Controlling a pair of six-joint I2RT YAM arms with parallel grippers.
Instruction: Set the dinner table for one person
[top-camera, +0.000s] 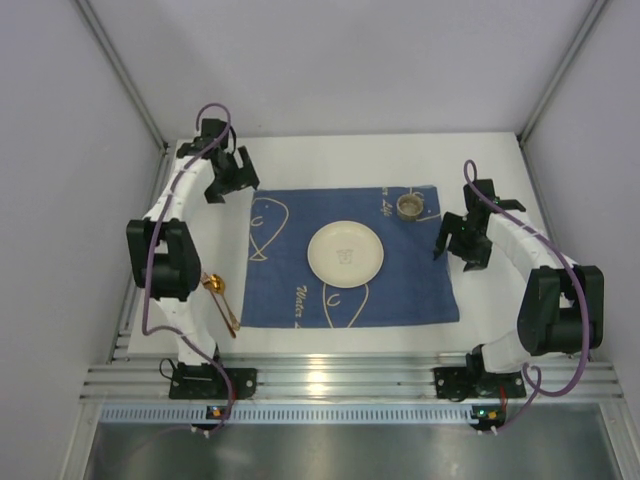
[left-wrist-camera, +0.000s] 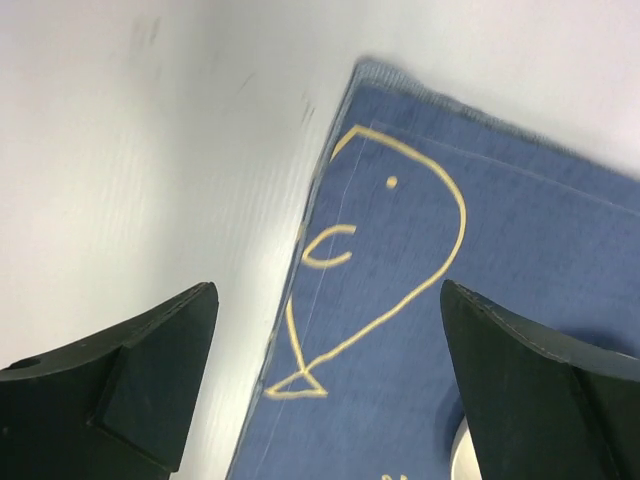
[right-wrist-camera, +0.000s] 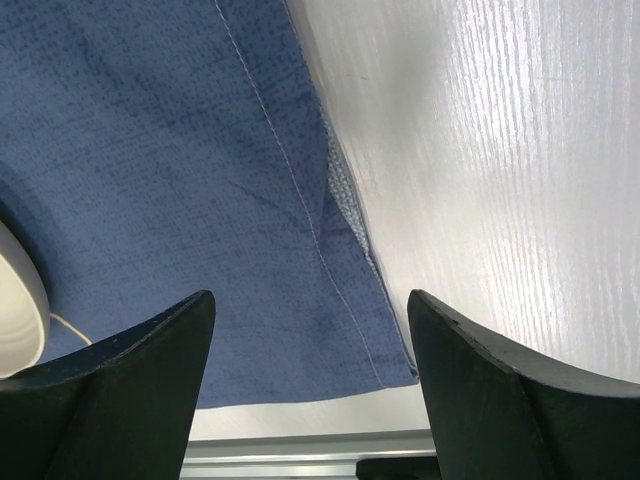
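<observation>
Left fingers (left-wrist-camera: 130, 390) wide, empty, right fingers (right-wrist-camera: 500, 390) parted, empty

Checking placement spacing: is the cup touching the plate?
Apart. Top view shows blue placemat between the cup and the plate.

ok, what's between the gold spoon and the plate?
Top view: a sliver of bare dinner table, then the left part of the blue placemat with its whale drawings. No other item lies between the spoon and the plate.
</observation>
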